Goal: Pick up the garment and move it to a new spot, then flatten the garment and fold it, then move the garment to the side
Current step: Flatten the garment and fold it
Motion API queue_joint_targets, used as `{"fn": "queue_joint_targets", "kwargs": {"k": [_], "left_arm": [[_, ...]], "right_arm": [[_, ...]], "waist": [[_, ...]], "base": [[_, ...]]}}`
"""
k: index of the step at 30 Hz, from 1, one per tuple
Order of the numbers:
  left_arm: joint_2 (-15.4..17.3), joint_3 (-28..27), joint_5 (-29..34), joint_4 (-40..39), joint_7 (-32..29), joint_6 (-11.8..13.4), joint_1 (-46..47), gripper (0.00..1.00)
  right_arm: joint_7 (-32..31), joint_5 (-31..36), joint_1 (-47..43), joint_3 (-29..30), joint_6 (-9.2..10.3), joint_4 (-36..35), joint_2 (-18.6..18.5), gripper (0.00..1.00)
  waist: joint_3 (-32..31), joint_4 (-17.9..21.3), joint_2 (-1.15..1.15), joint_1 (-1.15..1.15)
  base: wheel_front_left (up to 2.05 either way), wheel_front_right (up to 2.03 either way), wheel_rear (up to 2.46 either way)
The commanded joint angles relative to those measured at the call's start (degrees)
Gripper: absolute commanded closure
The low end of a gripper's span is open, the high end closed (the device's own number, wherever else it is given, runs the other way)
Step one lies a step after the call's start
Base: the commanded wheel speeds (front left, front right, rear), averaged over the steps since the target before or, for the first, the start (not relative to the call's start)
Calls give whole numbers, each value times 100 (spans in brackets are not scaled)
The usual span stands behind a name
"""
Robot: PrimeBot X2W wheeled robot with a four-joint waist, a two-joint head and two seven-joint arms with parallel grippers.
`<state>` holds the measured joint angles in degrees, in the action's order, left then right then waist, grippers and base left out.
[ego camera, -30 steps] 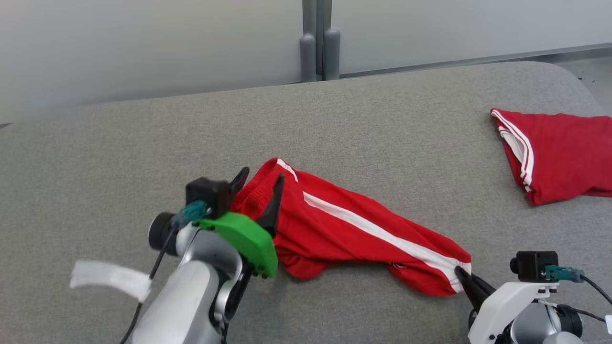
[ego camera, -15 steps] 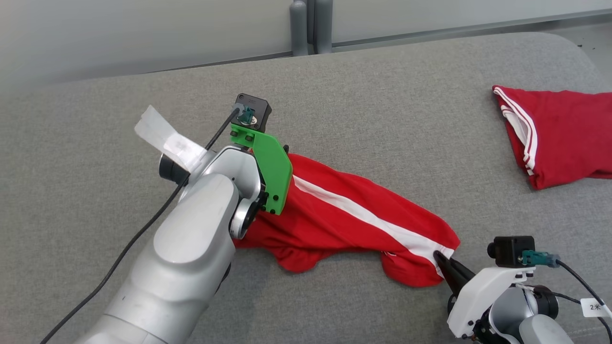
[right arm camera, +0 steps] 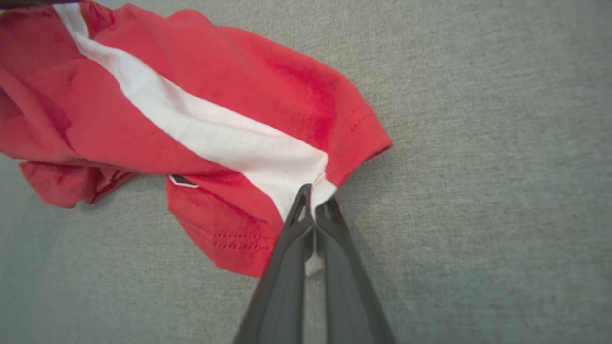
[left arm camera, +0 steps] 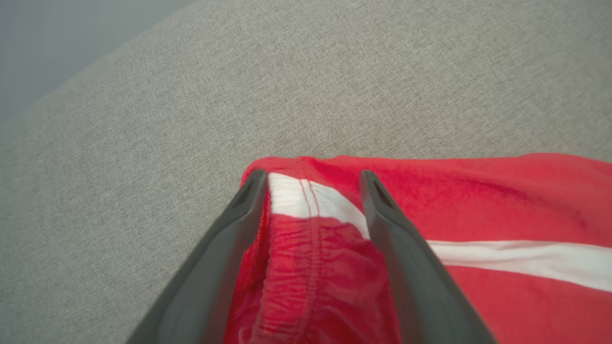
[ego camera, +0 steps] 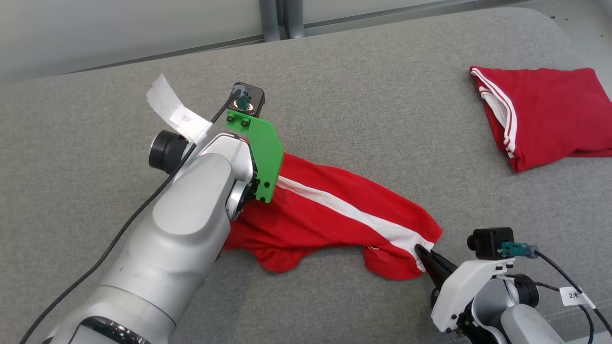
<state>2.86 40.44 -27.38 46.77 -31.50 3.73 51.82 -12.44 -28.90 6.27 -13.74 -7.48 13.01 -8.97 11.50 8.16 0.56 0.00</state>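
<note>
Pinching garment [ego camera: 334,210] hem, right pincer [right arm camera: 313,198] clamped; left pincer [left arm camera: 313,179] spread wide, straddling garment's other end.

The left arm [ego camera: 186,224] reaches forward, tipping the left gripper [left arm camera: 311,180] downward with its fingers spread wide. The right gripper [right arm camera: 313,195] sits low, fingers pinched together on the edge of the garment [right arm camera: 267,86]

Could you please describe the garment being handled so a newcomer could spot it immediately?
On the grey surface, look near the middle front. The red shorts lie rumpled there with a broad white side stripe; the other red garment, far right, is neatly folded.
</note>
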Motion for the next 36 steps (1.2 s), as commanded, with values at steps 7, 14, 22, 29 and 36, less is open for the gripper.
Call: {"fn": "queue_joint_targets", "kwargs": {"k": [7,14,22,29,36], "left_arm": [[12,157,-119,269,-121,-60,241,3],[10,325,-281,305,-225,-115,310,75],[11,192,-641,90,242,-64,344,100],[11,-307,-1475,-332,1172,-130,37,100],[96,-872,-1941,-705,1985,-282,-158,100]], "right_arm": [[141,-83,68,-36,-2,145,-21,100],[188,-97,97,-49,-2,207,14,100],[335,-110,164,53,-2,190,-27,100],[579,-114,358,449,-2,-163,-72,100],[648,4,714,925,-2,-738,-164,100]], "waist": [[17,23,-56,0],[-6,1,-56,0],[-36,-51,-56,0],[-205,-225,-56,0],[-493,-410,-56,0]], "base": [[0,0,0],[0,0,0],[0,0,0],[0,0,0],[0,0,0]]}}
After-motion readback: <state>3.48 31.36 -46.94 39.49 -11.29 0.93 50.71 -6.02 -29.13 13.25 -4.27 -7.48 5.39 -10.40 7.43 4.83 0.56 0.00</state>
